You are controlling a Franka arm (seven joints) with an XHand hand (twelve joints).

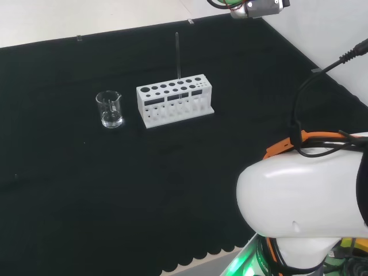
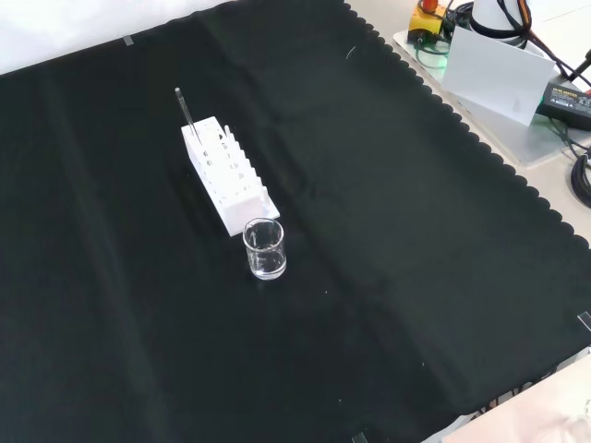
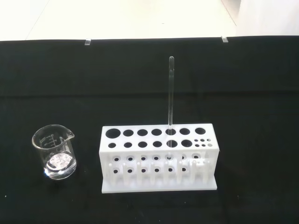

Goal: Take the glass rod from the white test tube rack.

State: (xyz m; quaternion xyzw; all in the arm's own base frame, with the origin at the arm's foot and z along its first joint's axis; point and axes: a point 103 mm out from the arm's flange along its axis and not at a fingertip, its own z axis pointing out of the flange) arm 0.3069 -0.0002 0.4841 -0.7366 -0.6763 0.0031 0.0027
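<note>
We see the glass rod (image 3: 170, 100) upright in the white rack (image 3: 159, 158), beaker (image 3: 54, 151) beside it; we cannot tell the robot hand's state.

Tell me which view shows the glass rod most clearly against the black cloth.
Wrist view: glass rod stands out pale and crisp above the white rack. Head view: the rod is a thin grey line. Front view: the rod is faint, but the beaker shows plainly.

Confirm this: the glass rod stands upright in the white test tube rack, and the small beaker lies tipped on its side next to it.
One detail is wrong: the small beaker stands upright, spout up, as the wrist view shows. The glass rod does stand upright in the white test tube rack, beaker beside it.
</note>
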